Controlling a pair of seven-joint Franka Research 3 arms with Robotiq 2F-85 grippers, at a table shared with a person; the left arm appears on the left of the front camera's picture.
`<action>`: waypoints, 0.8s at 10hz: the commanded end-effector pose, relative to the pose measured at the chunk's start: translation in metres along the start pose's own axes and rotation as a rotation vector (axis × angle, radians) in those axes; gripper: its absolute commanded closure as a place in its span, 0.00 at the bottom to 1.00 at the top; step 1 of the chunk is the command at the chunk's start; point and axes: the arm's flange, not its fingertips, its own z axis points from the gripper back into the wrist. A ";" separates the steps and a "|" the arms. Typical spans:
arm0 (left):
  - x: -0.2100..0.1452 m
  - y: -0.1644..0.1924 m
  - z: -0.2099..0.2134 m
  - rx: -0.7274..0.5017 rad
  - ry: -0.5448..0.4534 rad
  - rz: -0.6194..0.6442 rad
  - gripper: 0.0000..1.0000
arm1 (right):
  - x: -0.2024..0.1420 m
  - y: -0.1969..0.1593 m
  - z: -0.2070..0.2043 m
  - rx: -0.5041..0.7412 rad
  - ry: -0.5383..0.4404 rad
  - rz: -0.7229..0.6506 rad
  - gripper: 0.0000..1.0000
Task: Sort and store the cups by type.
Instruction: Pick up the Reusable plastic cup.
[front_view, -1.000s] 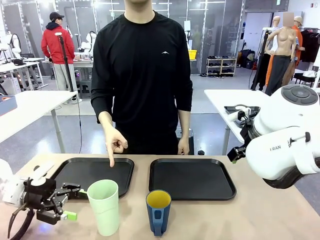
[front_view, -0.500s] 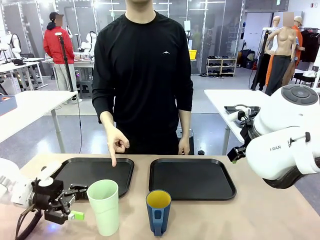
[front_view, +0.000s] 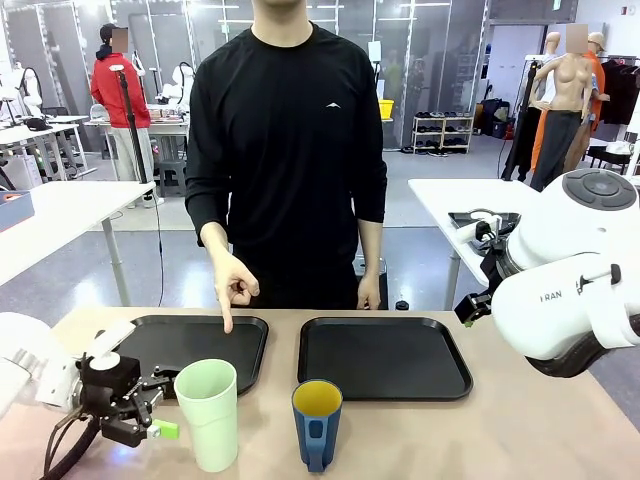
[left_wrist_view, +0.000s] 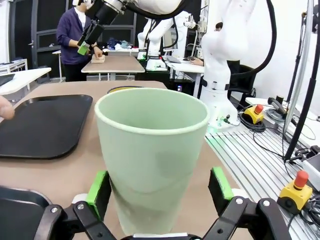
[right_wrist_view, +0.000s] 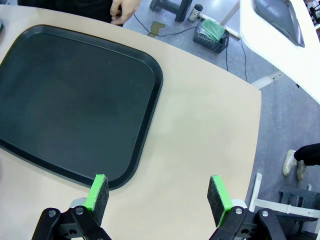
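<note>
Both hands stand released: your left hand (left_wrist_view: 159, 189) flanks the mint tumbler (left_wrist_view: 152, 150), your right hand (right_wrist_view: 158, 192) hovers above bare table.

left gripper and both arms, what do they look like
The left gripper is black, a two-finger linkage with bright green pads, on a rounded white arm with a black cable looping beneath. The right gripper matches it. The right arm is bulky glossy white, with dark lettering and a grey round cap.
</note>
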 end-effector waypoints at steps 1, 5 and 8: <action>-0.016 0.005 -0.014 -0.003 -0.021 -0.030 0.00 | -0.001 0.001 0.000 -0.001 0.000 0.006 0.00; -0.020 0.009 -0.021 -0.006 0.002 -0.030 0.00 | -0.001 0.001 0.000 -0.001 0.000 0.006 0.00; -0.021 0.014 -0.033 -0.031 0.004 -0.034 0.00 | -0.001 0.001 0.000 -0.001 0.000 0.006 0.00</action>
